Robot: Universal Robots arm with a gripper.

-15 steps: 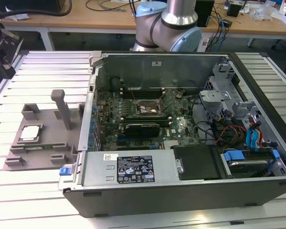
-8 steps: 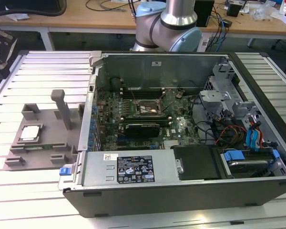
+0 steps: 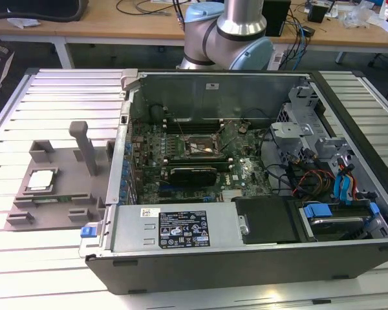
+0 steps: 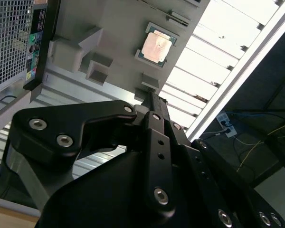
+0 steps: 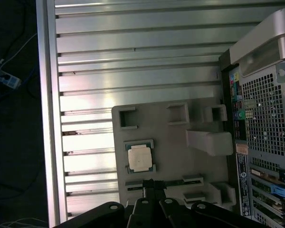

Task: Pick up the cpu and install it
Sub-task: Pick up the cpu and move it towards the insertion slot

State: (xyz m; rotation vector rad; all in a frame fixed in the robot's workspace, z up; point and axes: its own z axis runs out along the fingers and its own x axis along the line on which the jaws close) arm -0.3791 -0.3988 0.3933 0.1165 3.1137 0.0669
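The cpu (image 3: 40,180) lies in the grey tray (image 3: 66,163); the jaws are clenched on nothing.

The cpu sits flat in a square recess of the tray, shiny metal top up, near the tray's side that faces the exterior view's left. In both wrist views the cpu (image 4: 156,46) (image 5: 139,157) is seen from above, and the black jaws hang over the tray's edge just beside that recess, pressed together, empty and clear of the chip. Under the tray runs the slatted metal surface (image 3: 58,90). Just beside the tray, on the exterior view's right, lies the open computer case (image 3: 181,226). Its green board carries a metal-framed socket (image 3: 202,147) and a long black card (image 3: 194,173). The arm (image 3: 236,32) holds the jaws well above the tray.
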